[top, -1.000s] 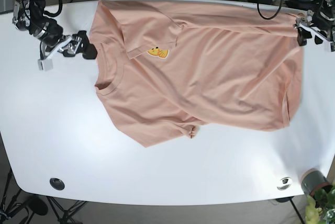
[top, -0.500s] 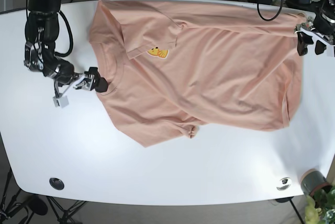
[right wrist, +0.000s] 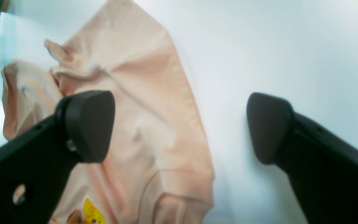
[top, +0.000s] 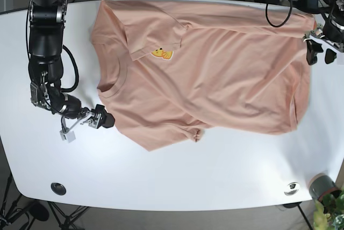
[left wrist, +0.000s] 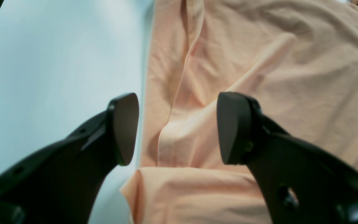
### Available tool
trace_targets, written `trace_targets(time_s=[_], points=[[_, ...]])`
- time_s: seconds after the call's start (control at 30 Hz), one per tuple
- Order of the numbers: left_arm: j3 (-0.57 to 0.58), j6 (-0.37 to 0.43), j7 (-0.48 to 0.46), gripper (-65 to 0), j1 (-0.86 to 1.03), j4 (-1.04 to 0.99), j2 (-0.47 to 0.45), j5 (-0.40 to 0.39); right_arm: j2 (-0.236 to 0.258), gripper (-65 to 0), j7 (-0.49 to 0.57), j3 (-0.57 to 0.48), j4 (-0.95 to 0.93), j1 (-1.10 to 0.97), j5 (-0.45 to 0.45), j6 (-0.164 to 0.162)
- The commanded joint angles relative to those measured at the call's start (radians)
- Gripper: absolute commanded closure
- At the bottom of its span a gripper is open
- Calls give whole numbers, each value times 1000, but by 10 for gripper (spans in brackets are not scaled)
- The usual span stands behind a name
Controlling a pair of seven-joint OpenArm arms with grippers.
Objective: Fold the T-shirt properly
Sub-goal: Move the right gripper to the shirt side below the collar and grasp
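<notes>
Shirt: peach T-shirt lay spread and wrinkled on the white table, toward the far edge, collar toward the base view's left, hem toward its right.
Print: a small yellow print showed on the chest, beside a folded-over sleeve.
Near sleeve: bunched at the shirt's near edge, pointing at the table's front.
Left gripper: jaws stood apart, nothing between them; it hovered over the hem fold at the table's right edge in the base view, one finger above cloth, the other above bare table.
Right gripper: wide open and empty, low by the shirt's near-left edge, one finger over cloth, the other over table.
Contact: neither gripper touched the shirt.
</notes>
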Motion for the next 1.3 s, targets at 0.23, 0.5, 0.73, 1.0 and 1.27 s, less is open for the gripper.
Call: trace_targets(time_s=[0.23,0.5,0.73,1.0,1.27], points=[[-5,-1,-24,-372,-32,18,-18,89,-28,-650,109,-130,-77,36,13,8],[27,-1,-24,-372,-104,15,-14,248,-71,-479,144,-131,-115,31,13,8],[101,-1,-24,-372,-248,12,-4,463,-94,-445,146,-133,-112,33,13,8],[245,-1,-24,-376,-403,-39,11,540,-103,-263,147,-133,-112,33,11,7],[320,98,-30,-408,-563,-232,6,543,-102,0,147,-133,-110,31,11,5]])
